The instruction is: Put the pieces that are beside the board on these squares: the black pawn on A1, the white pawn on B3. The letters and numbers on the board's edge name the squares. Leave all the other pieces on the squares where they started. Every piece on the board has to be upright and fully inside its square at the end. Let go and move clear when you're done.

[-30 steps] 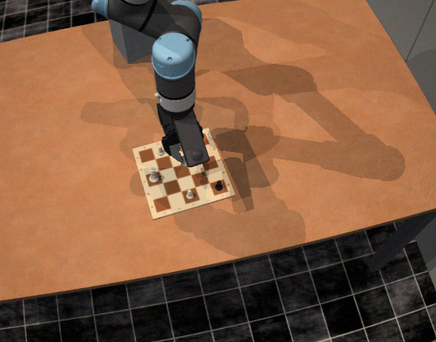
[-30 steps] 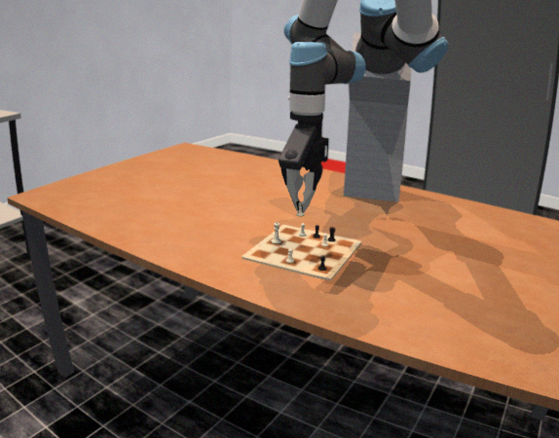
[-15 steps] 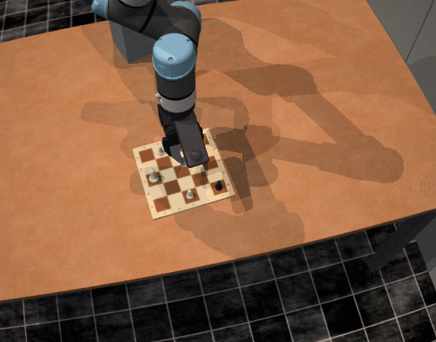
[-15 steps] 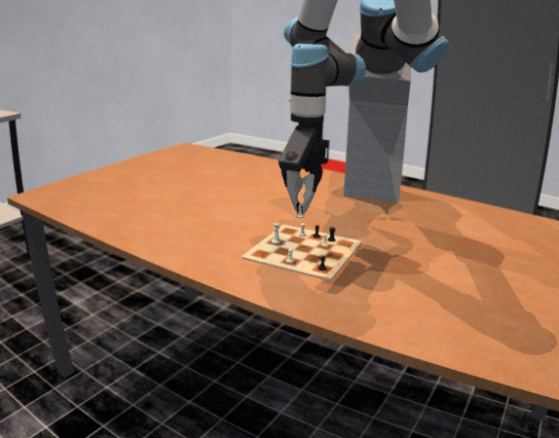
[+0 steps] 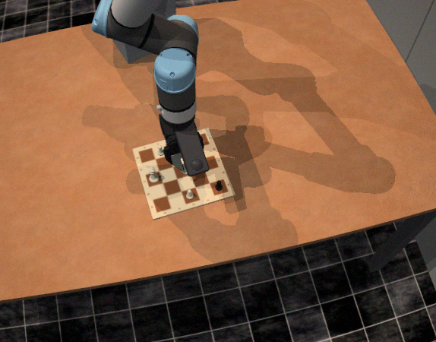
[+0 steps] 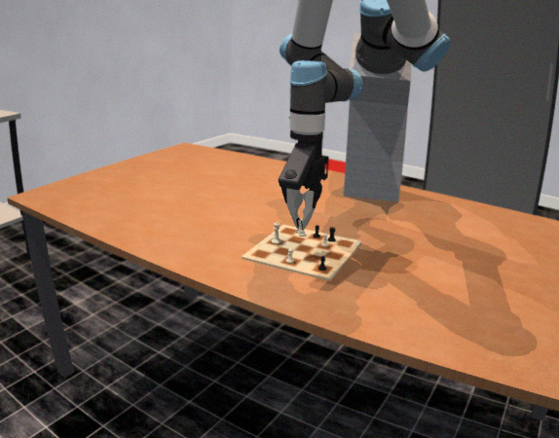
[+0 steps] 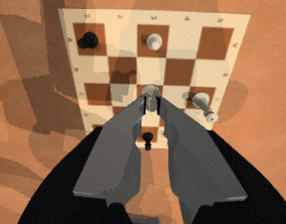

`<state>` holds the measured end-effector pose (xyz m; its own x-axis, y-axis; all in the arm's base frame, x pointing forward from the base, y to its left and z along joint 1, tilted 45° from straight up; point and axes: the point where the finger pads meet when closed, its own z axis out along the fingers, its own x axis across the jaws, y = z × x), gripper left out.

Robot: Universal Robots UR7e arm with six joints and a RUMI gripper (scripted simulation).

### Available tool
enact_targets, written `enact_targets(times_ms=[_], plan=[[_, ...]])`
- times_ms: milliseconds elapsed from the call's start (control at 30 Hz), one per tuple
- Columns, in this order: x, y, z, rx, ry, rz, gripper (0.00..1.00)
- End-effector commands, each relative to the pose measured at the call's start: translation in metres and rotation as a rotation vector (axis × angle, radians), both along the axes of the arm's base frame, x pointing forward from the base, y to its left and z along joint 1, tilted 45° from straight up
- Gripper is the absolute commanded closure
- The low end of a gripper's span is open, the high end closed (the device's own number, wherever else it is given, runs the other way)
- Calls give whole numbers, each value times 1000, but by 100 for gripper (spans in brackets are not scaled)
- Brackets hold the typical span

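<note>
- Pawn, white, small turned chess piece, pinched between the tips of the dark grey two-jaw gripper; jaws nearly closed on it, long axis vertical, head up.
- In the exterior view the held white pawn sits low over the far side of the small tan-and-brown chequered chessboard; whether its base touches the board cannot be told.
- Black pawn stands upright on a brown corner square, well apart from the gripper.
- Other pieces around: a white pawn-like piece upright on a brown edge square; a taller white piece just beside the gripper's right finger; a small black piece directly beneath the fingers.
- Board edge carries letters and numerals; "A" at the corner reads, the rest too blurred.
- Board lies on an orange-brown wooden table.
</note>
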<state>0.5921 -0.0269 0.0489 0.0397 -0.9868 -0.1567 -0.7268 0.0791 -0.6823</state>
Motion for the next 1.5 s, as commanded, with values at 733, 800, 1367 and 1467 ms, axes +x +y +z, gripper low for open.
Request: enact_targets(times_ms=[733, 800, 1367, 1467], plan=[[40, 5, -36, -4, -9, -5, 100], [39, 5, -36, -4, -8, -6, 100], [39, 6, -36, -4, -8, -5, 100], [39, 6, -36, -4, -8, -5, 100]])
